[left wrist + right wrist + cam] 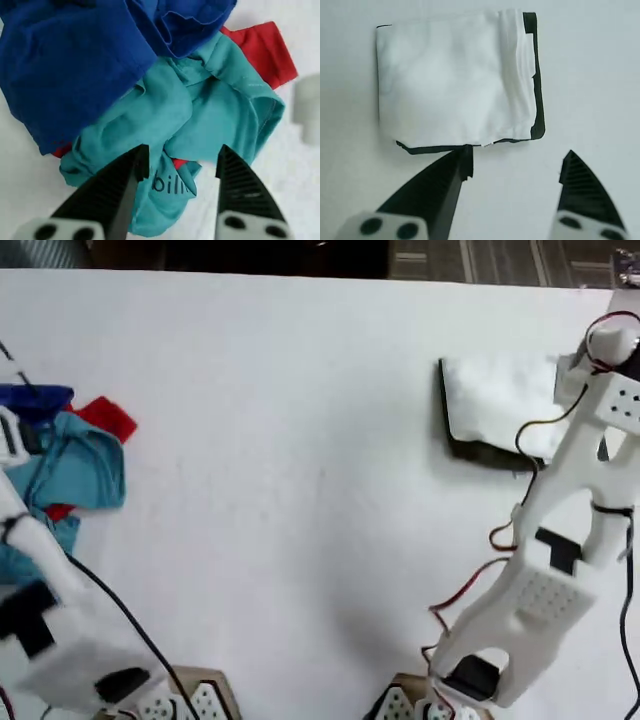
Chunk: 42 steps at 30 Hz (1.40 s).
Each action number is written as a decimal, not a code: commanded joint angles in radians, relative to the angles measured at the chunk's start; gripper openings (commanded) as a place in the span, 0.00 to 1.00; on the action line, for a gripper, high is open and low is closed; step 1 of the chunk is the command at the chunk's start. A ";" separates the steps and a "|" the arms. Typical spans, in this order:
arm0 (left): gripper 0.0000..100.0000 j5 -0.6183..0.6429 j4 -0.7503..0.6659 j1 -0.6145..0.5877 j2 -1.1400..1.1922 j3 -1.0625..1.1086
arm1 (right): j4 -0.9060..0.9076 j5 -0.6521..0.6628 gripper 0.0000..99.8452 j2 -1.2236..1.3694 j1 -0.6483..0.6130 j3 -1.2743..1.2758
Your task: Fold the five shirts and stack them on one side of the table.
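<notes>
The left tool (183,156) stands released, its jaws spread wide with nothing clamped between them, directly above the teal shirt (200,115); we cannot tell whether the tips touch the cloth. The teal shirt lies crumpled in a heap at the left edge of the bench (300,440), with the blue shirt (75,65) bunched over one side of it and the red shirt (260,52) showing from beneath at the far side and again in a small patch between the folds. The right tool (518,154) is likewise released and empty, poised just beside the near edge of the white shirt (450,80), which lies folded square on top of the black shirt (538,100) at the right side of the bench, well apart from the heap. We judge that two shirts are folded and stacked and three remain, and that the step in hand is the pick of the next shirt from the heap. The next move calls for closing the left tool on a single fold of blue cloth, clear of the teal and red layers, then drawing the shirt out to the open middle of the bench, where both tools can spread it flat before folding.
</notes>
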 commanded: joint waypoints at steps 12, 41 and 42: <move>0.24 -0.014 0.127 -0.011 0.729 -1.030 | 0.004 0.169 0.28 -0.788 -0.018 1.049; 0.03 0.069 0.402 0.516 0.141 -1.434 | -0.266 0.169 0.28 -1.113 -0.015 1.711; 0.03 0.069 0.400 0.562 0.103 -1.432 | -0.272 0.169 0.28 -1.113 -0.015 1.722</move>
